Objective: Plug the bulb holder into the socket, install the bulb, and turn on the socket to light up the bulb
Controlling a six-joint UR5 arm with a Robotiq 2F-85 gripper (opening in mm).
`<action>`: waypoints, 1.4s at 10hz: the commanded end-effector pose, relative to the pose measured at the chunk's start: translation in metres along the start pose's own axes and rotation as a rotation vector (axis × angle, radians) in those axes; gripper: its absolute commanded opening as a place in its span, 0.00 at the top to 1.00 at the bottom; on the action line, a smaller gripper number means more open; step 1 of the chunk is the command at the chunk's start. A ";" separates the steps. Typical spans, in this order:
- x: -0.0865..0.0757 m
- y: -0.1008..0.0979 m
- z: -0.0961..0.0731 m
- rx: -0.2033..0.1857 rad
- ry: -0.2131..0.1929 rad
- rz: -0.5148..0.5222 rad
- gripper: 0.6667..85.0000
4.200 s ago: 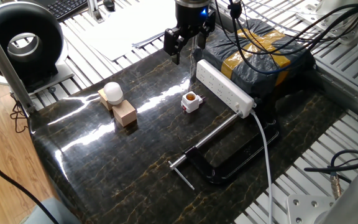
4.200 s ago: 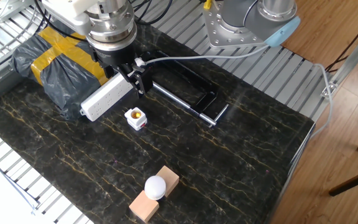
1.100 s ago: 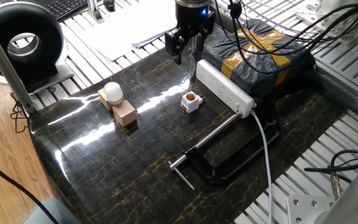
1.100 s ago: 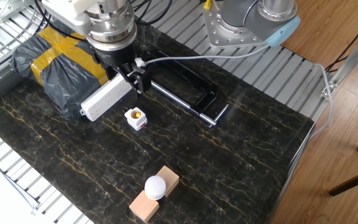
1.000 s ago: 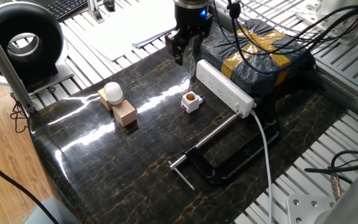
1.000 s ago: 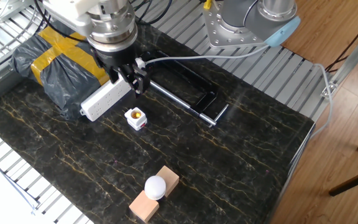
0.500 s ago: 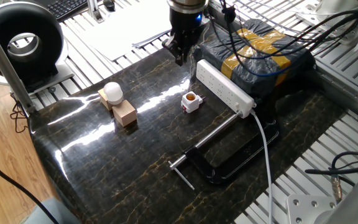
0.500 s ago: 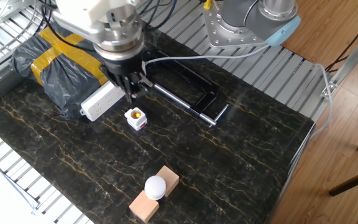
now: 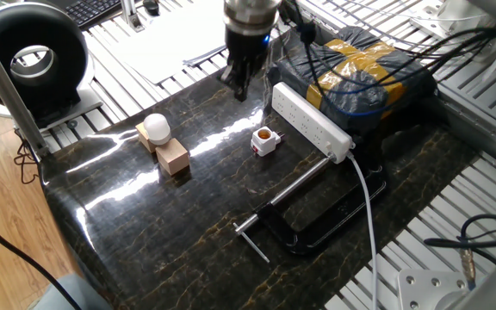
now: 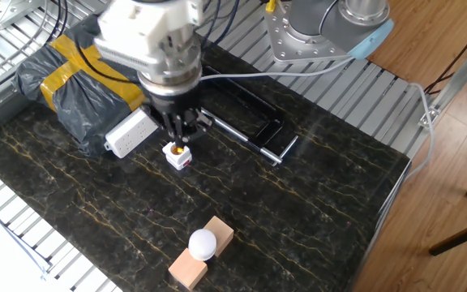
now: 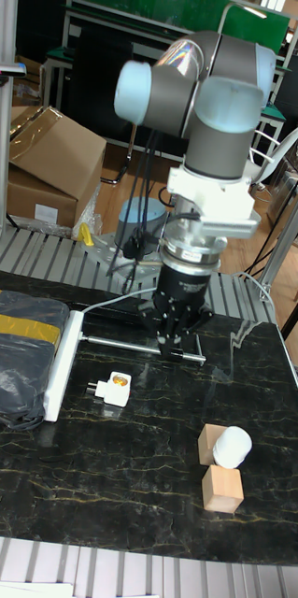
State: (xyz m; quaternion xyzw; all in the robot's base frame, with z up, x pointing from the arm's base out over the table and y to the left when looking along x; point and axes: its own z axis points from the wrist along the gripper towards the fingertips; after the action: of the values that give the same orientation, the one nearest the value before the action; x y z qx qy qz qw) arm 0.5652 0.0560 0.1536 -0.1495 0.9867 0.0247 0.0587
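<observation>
The bulb holder (image 9: 265, 139) is a small white cube with a copper opening, standing on the dark table just in front of the socket (image 9: 310, 120), a long white power strip. The bulb (image 9: 156, 127) rests on tan wooden blocks (image 9: 172, 157) at the left. My gripper (image 9: 239, 83) hangs above the table behind and left of the bulb holder, apart from it, closed with nothing between its fingers. In the other fixed view the gripper (image 10: 182, 132) partly covers the bulb holder (image 10: 178, 157). The tall fixed view shows gripper (image 11: 175, 348), bulb holder (image 11: 114, 388) and bulb (image 11: 231, 446).
A black clamp (image 9: 304, 220) lies at the front of the table, near the socket's thick white cable (image 9: 370, 215). A dark bag with yellow tape (image 9: 364, 73) sits behind the socket. Cables hang around the arm. A black round fan (image 9: 28, 56) stands off the table's left.
The gripper has swung away from the socket's end, leftward in one fixed view and toward the bulb holder in the other, and its wrist has turned. The bulb holder, bulb and socket stayed put.
</observation>
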 end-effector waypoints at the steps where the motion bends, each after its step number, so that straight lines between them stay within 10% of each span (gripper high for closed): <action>1: -0.011 0.001 0.004 -0.002 -0.043 -0.077 1.00; 3: 0.000 -0.007 0.006 0.029 0.000 -0.107 1.00; 5: -0.003 0.005 0.005 -0.023 -0.011 -0.122 1.00; 7: -0.009 -0.013 0.005 0.045 -0.030 -0.114 1.00; 14: -0.002 0.006 0.008 -0.028 -0.009 -0.137 1.00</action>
State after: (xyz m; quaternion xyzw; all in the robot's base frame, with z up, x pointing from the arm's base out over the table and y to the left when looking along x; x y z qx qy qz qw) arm 0.5660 0.0607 0.1454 -0.2003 0.9774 0.0279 0.0610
